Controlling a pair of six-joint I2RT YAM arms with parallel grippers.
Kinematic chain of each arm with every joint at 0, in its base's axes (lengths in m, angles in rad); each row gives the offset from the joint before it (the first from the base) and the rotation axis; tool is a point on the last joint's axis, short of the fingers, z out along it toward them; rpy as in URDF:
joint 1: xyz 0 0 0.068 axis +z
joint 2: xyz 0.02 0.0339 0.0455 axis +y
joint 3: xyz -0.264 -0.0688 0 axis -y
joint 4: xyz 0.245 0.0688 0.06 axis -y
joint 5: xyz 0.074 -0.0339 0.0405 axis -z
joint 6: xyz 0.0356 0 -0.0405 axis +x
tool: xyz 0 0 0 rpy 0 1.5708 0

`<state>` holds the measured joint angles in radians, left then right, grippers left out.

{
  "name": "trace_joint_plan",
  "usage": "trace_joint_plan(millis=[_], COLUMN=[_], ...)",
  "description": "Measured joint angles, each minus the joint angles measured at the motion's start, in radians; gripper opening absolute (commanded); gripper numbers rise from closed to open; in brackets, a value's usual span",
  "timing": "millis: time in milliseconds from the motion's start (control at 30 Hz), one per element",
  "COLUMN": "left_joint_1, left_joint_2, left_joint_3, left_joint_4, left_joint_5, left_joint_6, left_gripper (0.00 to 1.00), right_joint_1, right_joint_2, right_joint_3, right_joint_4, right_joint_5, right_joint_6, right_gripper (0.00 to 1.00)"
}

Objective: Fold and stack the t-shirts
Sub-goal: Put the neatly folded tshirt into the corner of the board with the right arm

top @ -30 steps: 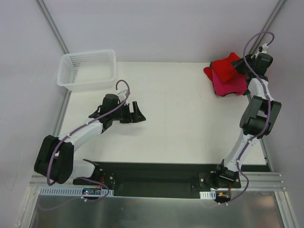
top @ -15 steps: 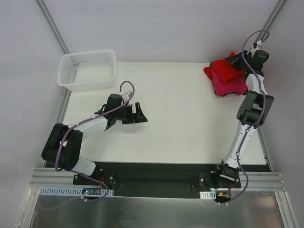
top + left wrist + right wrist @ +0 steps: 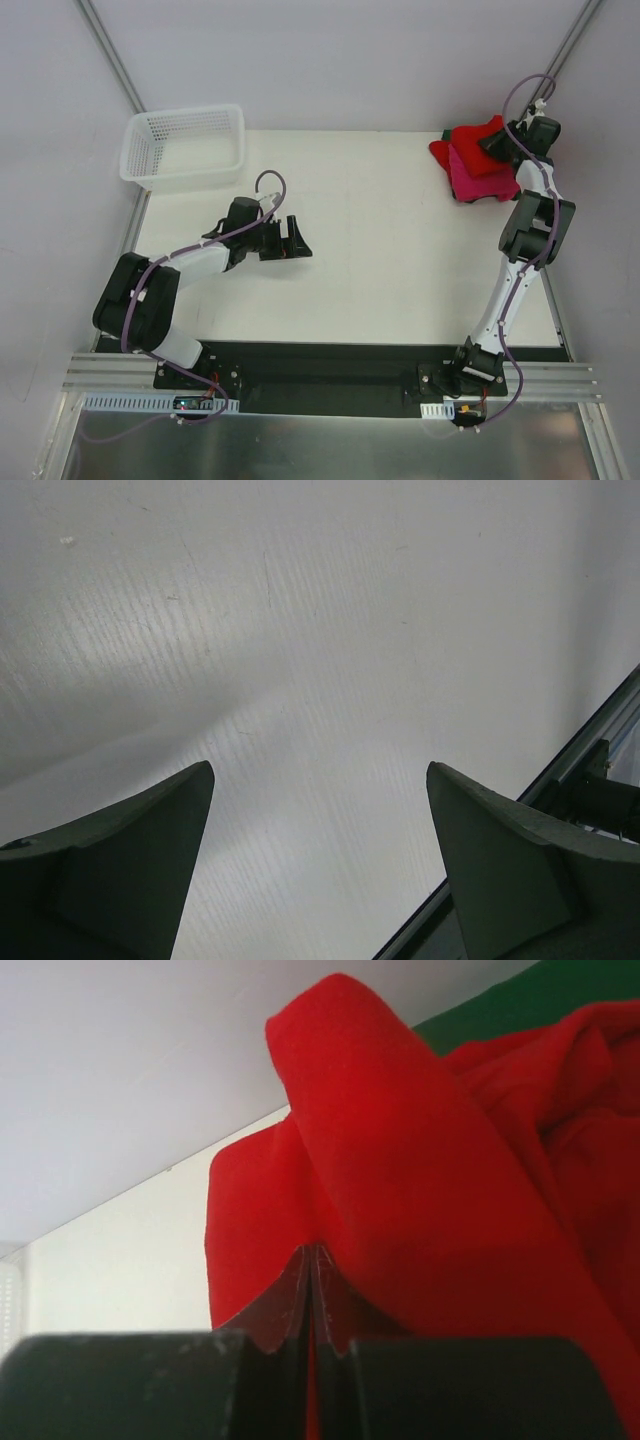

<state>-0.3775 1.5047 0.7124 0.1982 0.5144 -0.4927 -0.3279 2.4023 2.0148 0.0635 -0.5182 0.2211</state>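
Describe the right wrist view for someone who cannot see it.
The shut right pincer pinches a fold of a bright red t-shirt that fills most of the view. Behind lie dark green cloth and white table.

— How is the left arm sitting?
— It is lying low and folded at the elbow, with the forearm pointing inward. The left gripper (image 3: 297, 238) is holding its jaws wide apart, with nothing between them.
— And the right?
— It is stretching far forward, nearly straight. The right gripper (image 3: 497, 143) is pinching a fold of the bright red t-shirt (image 3: 400, 1180).

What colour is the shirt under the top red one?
Magenta-pink shirt, best in top external view.
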Motion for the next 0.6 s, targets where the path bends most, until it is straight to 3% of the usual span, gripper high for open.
trace_joint_plan(millis=[600], left_joint_1=[0.0], left_joint_2=[0.029], left_joint_3=[0.002], left_joint_4=[0.008], left_joint_5=[0.004], left_joint_6=[-0.014], left_gripper=[0.88], right_joint_1=[0.0], right_joint_2=[-0.002], right_joint_3=[-0.001], right_joint_4=[-0.016], right_joint_5=[0.02], right_joint_6=[-0.025], right_gripper=[0.01])
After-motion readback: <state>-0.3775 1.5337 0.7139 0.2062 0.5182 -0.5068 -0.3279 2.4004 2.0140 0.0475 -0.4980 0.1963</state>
